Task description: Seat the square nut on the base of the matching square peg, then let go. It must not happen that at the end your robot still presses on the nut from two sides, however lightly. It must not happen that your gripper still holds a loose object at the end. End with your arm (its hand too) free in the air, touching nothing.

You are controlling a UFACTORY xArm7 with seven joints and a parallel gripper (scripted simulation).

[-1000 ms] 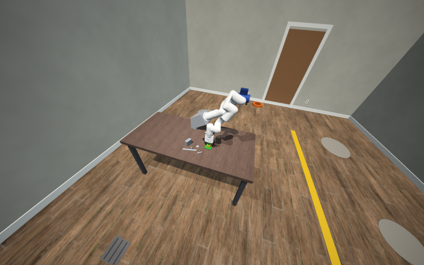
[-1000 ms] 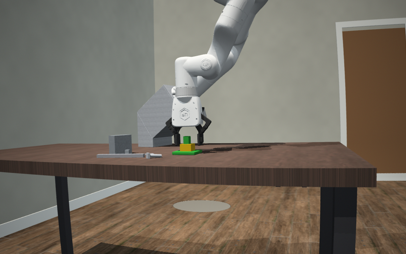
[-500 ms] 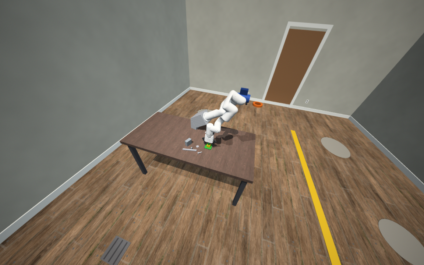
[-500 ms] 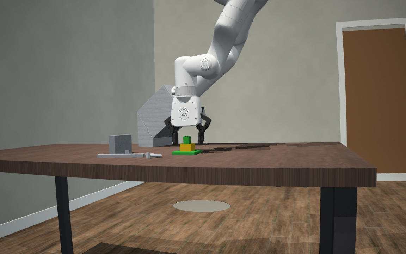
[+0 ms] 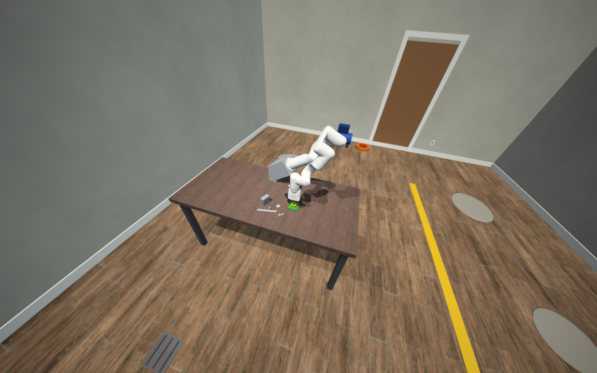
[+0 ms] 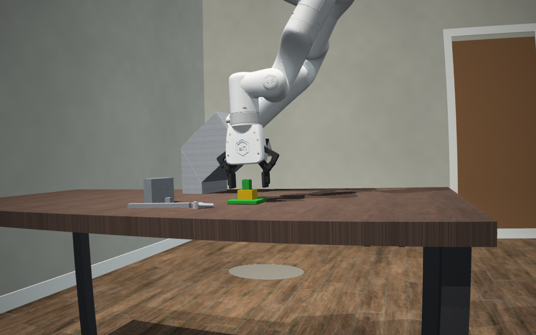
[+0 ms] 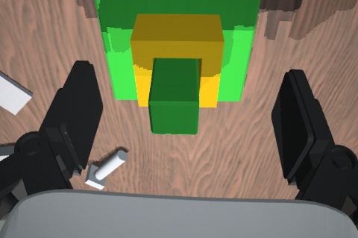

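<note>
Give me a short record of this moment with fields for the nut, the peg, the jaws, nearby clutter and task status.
nut: yellow square nut sits around the green square peg, resting on the green base plate
peg: upright, its top poking above the nut
jaws: gripper open wide, fingers either side of the peg, touching nothing
clutter: grey cube, grey flat bar and small bolt on the table, apart from the plate
status: nut seated and released
</note>
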